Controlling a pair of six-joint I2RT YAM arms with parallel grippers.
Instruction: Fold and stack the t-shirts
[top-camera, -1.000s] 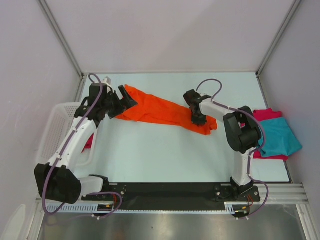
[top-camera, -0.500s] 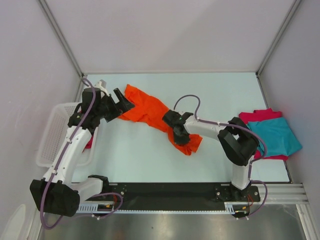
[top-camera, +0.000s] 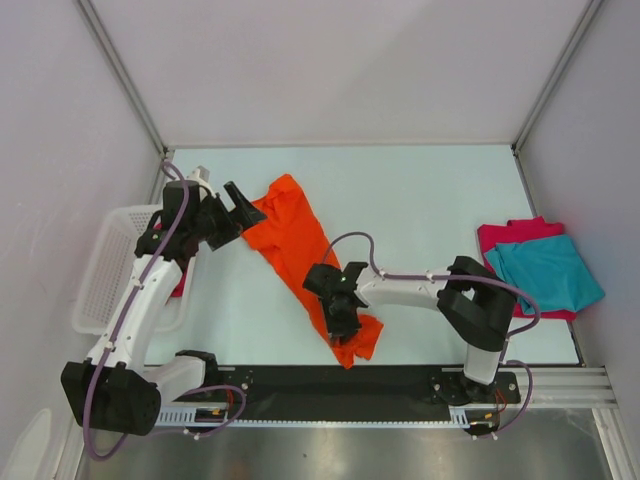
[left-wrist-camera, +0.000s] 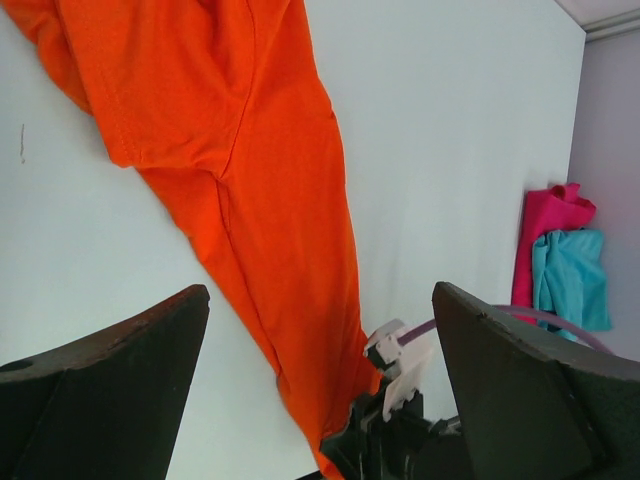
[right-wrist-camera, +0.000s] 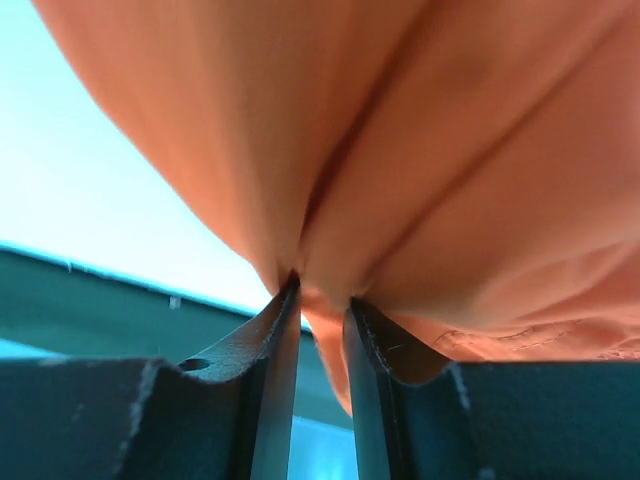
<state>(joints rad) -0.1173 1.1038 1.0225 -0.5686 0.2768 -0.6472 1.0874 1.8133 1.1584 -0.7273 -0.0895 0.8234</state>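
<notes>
Orange t-shirt: lies roped into a long, bunched strip on the table, running from far left to the near middle; not yet flat, not yet folded.
Near end of the strip: caught in the right gripper, close to the black rail at the table's near edge.
Right gripper: pinching a thin fold of the orange cloth between its jaws; the cloth bulges above the grip.
Left gripper: spread wide, holding nothing, just beside the far-left end of the shirt.
Finished pile: teal t-shirt on top of a crimson t-shirt, far right, well apart from the work.
Basket: white mesh, at the left edge, something red inside.
Step in hand, as I judge it: laying the orange tee out flat before folding.
Doing it well: hold the pinch firm and low. Let the left gripper take a hem corner, not a bunch. Pull the two ends apart gently to open the cloth. Stop short of the near rail.
</notes>
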